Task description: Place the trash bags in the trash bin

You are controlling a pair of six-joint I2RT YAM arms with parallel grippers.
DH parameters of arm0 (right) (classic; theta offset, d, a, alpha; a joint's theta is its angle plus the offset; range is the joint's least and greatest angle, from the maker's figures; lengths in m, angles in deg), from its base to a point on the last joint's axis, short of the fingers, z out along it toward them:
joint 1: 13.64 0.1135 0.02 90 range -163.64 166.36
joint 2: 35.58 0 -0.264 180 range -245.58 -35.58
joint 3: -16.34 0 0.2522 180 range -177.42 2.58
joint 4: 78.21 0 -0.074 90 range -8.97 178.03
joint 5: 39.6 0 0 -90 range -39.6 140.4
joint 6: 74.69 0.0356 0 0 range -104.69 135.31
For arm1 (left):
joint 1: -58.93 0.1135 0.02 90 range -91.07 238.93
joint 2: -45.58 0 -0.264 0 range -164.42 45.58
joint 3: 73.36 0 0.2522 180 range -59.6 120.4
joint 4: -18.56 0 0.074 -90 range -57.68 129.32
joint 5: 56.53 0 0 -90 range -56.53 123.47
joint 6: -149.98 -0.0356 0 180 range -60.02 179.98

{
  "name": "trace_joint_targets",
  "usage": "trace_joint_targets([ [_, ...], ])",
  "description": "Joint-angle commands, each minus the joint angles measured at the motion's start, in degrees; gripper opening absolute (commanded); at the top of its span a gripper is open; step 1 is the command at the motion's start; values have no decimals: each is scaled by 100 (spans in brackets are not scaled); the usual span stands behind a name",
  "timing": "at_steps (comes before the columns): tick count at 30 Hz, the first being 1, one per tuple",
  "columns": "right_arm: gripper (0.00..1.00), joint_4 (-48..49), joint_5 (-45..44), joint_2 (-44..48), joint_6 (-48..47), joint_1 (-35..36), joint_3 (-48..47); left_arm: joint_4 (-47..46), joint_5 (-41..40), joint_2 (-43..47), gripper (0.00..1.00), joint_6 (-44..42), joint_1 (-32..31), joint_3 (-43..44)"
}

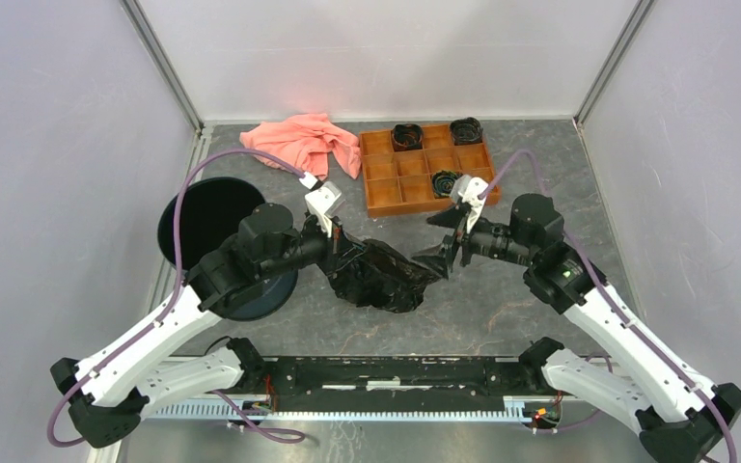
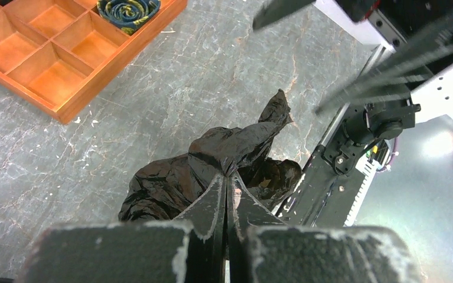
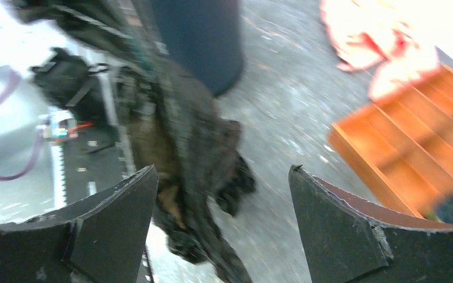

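Observation:
A crumpled glossy black trash bag (image 1: 386, 277) hangs from my left gripper above the grey table between the two arms. My left gripper (image 1: 338, 247) is shut on a fold at the bag's left end; in the left wrist view the closed fingertips (image 2: 227, 175) pinch the film of the bag (image 2: 165, 186). My right gripper (image 1: 448, 251) is open at the bag's right tip. The right wrist view is blurred: its jaws (image 3: 223, 172) stand wide apart, with the bag (image 3: 194, 141) beyond them and not held. The dark trash bin (image 1: 207, 220) sits at the left, partly under my left arm, and shows in the right wrist view (image 3: 197, 41).
An orange compartment tray (image 1: 425, 169) with coiled dark items stands at the back, also in the left wrist view (image 2: 65, 53) and the right wrist view (image 3: 413, 147). A salmon-pink cloth (image 1: 309, 143) lies left of it. The arm base rail (image 1: 396, 376) runs along the near edge.

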State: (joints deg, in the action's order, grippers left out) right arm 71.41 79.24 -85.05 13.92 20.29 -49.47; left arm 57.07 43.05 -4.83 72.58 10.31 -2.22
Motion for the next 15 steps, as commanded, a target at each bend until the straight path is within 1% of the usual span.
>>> trace_joint_targets([
  [1,89,1827,1445,-25,874,456,281,138,241,-73,2,-397,2,378],
  [3,88,1607,1182,-299,706,663,109,138,225,-72,2,-399,2,396],
  [4,85,1329,974,-483,557,788,-12,135,230,-58,2,-399,2,403],
  [6,80,814,318,-753,193,981,-283,135,290,-44,2,-414,2,422],
  [8,76,655,-139,-901,-24,1012,-331,141,352,-4,2,-432,2,416],
  [10,72,683,-218,-1004,-57,1016,-316,145,360,41,2,-449,2,406],
  [12,65,796,-36,-1095,2,1018,-297,171,370,65,2,-472,2,412],
  [15,61,953,121,-1177,58,1026,-264,212,447,62,2,-511,2,438],
])
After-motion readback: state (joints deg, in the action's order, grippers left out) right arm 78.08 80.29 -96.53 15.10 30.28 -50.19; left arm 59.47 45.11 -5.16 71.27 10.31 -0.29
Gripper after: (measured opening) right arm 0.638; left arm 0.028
